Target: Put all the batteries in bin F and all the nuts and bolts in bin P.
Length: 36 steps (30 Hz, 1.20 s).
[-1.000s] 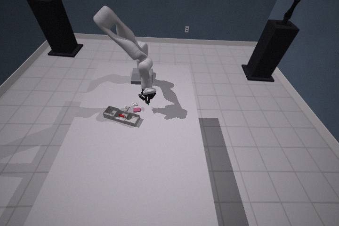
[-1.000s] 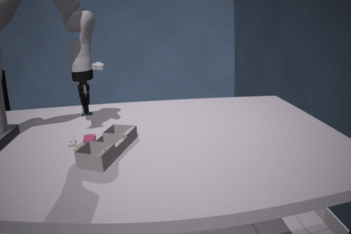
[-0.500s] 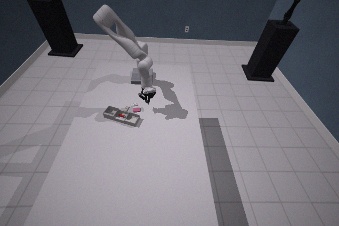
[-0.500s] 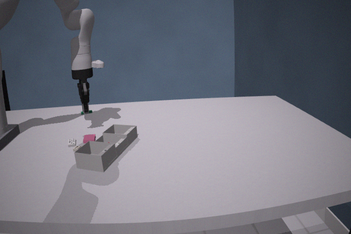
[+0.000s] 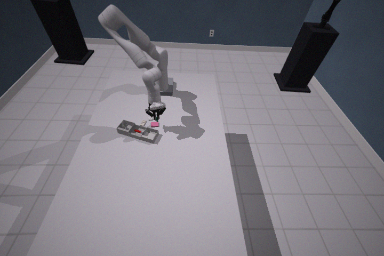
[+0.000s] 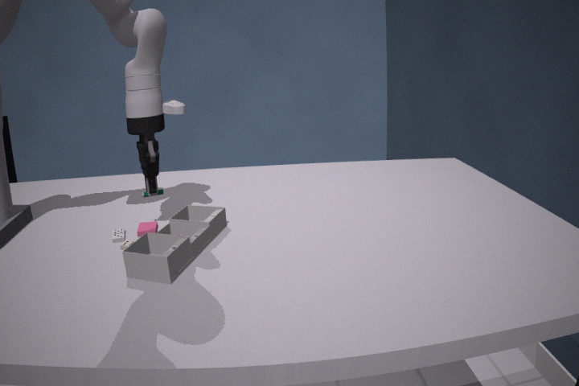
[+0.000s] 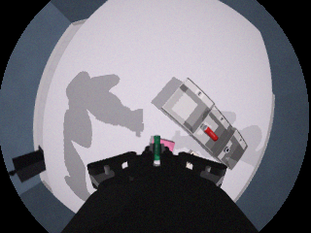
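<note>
My gripper [image 5: 157, 119] [image 6: 151, 193] is shut on a green battery [image 5: 157, 120] [image 6: 160, 191] [image 7: 156, 145] and holds it above the table, behind the bins in the top view. Three joined grey bins [image 5: 135, 136] [image 6: 146, 266] stand in a row on the table. A red battery [image 5: 137, 130] [image 7: 211, 134] lies in the middle bin. A small grey metal thing, seemingly a nut [image 5: 126, 128] [image 7: 226, 149], lies in the left end bin in the top view. The other end bin looks empty. Any letters on the bins are too small to read.
A pink block [image 5: 154, 124] [image 6: 146, 228] [image 7: 168, 145] lies close beside the bins, near the held battery in the wrist view. A cream dotted piece [image 5: 143, 122] [image 6: 127, 244] and a white dotted piece [image 5: 150, 119] [image 6: 118, 235] lie on the same side of the bins.
</note>
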### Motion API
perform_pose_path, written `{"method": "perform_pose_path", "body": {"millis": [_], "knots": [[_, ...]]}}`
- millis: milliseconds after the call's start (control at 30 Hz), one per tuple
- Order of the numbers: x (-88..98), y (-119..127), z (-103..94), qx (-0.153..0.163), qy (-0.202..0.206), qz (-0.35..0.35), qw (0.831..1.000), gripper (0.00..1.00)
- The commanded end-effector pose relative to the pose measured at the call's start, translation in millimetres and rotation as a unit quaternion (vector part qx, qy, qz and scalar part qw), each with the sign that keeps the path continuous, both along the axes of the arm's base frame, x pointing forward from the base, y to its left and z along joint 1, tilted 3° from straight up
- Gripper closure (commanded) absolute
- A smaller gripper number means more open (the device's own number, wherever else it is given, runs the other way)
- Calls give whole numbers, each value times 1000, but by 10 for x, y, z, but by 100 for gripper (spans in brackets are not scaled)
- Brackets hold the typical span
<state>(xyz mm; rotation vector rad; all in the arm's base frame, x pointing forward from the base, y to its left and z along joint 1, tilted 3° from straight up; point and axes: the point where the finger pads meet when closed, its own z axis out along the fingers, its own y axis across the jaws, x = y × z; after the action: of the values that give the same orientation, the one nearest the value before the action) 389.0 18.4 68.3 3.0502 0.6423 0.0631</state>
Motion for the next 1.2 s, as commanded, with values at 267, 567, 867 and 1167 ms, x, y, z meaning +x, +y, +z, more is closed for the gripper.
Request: {"method": "perform_pose_path", "body": {"millis": [267,567,867,1167], "knots": [[310,-521,18,5,-1,-61,998,95],[529,-880,32,12,-3,-234,972,95],[664,-1103,41,21,-6,-445,895,95],[664,-1103,41,28,-8,-594,804,95]]}}
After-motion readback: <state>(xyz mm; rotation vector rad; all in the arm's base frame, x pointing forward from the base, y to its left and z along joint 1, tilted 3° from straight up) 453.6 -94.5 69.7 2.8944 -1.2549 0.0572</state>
